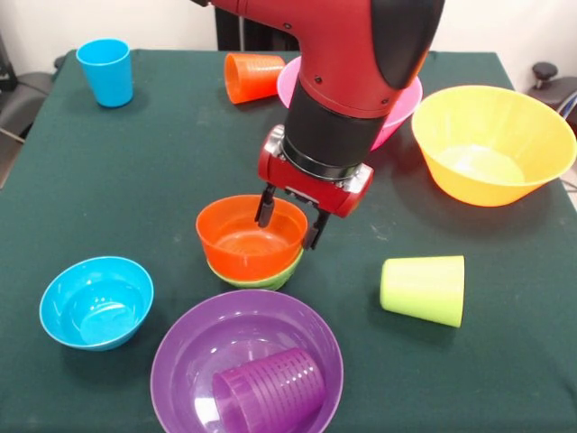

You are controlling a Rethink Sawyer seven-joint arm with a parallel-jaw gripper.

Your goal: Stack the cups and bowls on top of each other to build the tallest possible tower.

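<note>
A: While the gripper (288,224) hangs at the right rim of the orange bowl (250,236), what lies to that bowl's left?

B: Up and far to its left stands the blue cup (105,71), upright with its mouth up. Down and to its left sits the blue bowl (96,301), well apart from it on the green tablecloth (162,162).

A: And the orange bowl itself?

B: It is nested in the green bowl (270,276), of which only a rim peeks out beneath. One black finger (267,206) reaches inside the orange bowl and the other hangs outside its wall, so the jaws straddle the rim, parted; whether they press on the wall I cannot tell.

A: Just below it?

B: The purple bowl (247,368), wide and shallow, with the purple cup (270,391) lying on its side inside.

A: Above it?

B: The orange cup (253,77) lies on its side, and beside that the pink bowl (401,108) is mostly hidden behind the red and black arm (361,63).

A: To its right?

B: The lime green cup (424,290) lies on its side, well apart. Further right and up stands the yellow bowl (492,142), large and upright.
</note>
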